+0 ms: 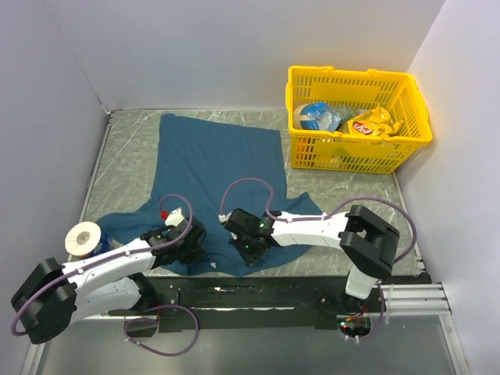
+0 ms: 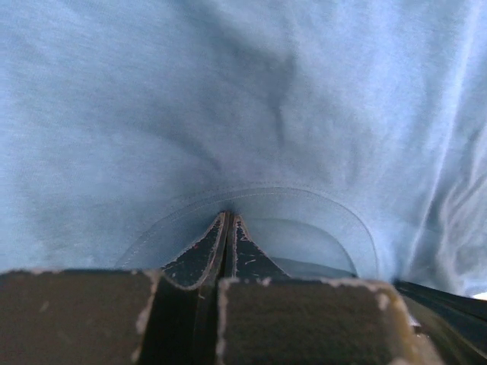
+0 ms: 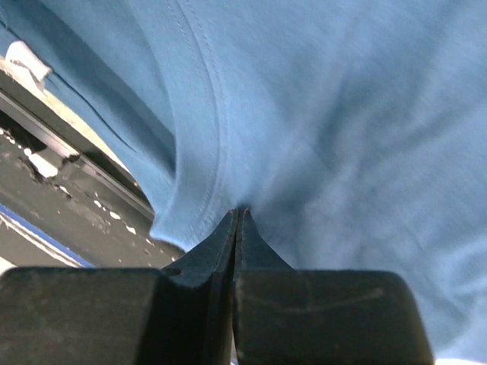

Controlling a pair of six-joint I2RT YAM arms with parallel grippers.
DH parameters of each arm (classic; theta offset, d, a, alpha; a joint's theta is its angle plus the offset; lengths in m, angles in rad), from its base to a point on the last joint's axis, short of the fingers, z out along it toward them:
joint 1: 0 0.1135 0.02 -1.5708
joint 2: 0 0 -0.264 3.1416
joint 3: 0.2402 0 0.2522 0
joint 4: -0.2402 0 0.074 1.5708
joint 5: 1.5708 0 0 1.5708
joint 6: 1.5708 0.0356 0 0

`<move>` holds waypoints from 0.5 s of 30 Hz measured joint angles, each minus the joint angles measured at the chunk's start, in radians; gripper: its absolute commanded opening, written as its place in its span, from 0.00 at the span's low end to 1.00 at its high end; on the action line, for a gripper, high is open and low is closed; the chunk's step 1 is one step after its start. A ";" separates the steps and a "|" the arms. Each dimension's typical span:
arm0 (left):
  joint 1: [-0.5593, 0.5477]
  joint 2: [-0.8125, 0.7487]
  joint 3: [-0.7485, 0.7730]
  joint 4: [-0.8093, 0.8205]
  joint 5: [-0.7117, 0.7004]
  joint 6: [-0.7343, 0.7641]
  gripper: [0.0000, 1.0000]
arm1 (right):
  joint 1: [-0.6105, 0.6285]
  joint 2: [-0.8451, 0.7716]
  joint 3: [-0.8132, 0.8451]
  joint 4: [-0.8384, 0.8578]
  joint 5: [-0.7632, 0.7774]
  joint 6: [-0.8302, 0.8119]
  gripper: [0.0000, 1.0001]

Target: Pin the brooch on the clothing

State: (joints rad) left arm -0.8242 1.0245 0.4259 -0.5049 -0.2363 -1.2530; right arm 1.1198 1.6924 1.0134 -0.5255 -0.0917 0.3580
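Observation:
The clothing [image 1: 211, 156], a teal-blue T-shirt, lies flat on the table with its collar toward the arms. In the top view my left gripper [image 1: 197, 241] and my right gripper [image 1: 250, 255] both rest low on the shirt by the near collar edge, a hand's width apart. In the left wrist view my left gripper [image 2: 230, 215] is shut, its tips in the collar seam of the clothing [image 2: 251, 99], with folds running to them. In the right wrist view my right gripper [image 3: 240, 211] is shut where the collar band of the clothing [image 3: 342, 122] curls. The brooch is out of view.
A yellow basket [image 1: 298, 141] with packets stands at the back right. A roll of tape [image 1: 82, 237] sits by the left arm. A white label [image 3: 27, 57] lies at the shirt's near edge, short of the black rail [image 3: 68, 198]. White walls close in the table.

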 measured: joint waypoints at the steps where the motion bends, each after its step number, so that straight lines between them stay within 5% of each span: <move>1: 0.000 -0.002 0.002 -0.009 -0.007 0.002 0.13 | 0.000 -0.011 0.000 -0.009 0.012 0.000 0.00; 8: -0.001 0.010 0.170 -0.063 -0.090 0.069 0.47 | -0.046 -0.154 0.020 -0.051 0.134 0.004 0.00; 15: 0.041 0.141 0.405 0.000 -0.118 0.213 0.81 | -0.313 -0.337 -0.074 0.009 0.209 0.050 0.00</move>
State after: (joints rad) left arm -0.7830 1.1656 0.8307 -0.5049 -0.3546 -1.0397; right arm 0.8070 1.3552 0.9398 -0.5163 0.1173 0.4076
